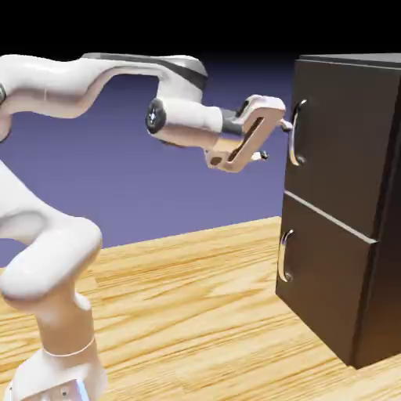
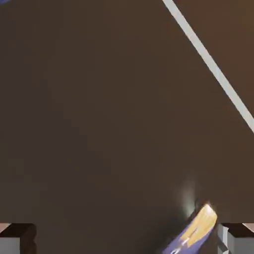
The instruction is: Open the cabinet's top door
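Dark grey-black, the tall boxy cabinet [image 1: 345,211] is stood on the wooden table [image 1: 196,298] at the exterior view's right. Its flat upper door [image 1: 337,141] is seen shut. The white two-finger gripper [image 1: 276,141] is held at a slant, jaws spread wide, empty, just beside the door's curved silver handle [image 1: 296,131].

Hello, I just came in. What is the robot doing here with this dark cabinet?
A white robot arm is reaching toward the dark cabinet to open its top door. Its gripper is open and right beside the silver handle of that door, but nothing shows the fingers closed on it. Both doors look shut. In the hand view, the dark door panel fills almost the whole picture.
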`<action>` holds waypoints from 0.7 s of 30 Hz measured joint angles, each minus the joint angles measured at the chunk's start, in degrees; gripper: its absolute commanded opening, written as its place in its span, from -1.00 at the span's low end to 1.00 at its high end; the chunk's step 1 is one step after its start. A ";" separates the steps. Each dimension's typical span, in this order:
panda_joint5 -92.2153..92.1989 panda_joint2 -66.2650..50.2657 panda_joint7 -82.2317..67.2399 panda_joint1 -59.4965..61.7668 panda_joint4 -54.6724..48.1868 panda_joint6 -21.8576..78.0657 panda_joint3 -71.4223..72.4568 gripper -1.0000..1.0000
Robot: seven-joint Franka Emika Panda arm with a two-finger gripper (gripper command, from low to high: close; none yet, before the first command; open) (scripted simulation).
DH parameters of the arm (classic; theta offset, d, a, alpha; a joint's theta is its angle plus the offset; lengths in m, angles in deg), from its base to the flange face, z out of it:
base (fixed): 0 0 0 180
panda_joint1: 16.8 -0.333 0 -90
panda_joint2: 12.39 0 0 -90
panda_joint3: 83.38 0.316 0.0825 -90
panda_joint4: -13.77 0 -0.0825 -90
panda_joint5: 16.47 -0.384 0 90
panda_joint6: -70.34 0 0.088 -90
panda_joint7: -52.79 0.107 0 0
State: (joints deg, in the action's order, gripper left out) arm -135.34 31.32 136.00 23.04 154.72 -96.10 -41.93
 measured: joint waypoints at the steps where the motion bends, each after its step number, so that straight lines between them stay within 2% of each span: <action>1: -2.49 0.23 0.85 0.85 -0.42 0.16 0.87 0.00; 18: -44.86 4.17 15.38 15.30 -7.57 2.86 15.64 0.00; 21: -45.85 3.35 15.28 17.70 -9.27 3.08 17.44 0.00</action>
State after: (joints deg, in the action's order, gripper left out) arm -181.19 34.67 151.27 40.75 145.44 -93.02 -24.48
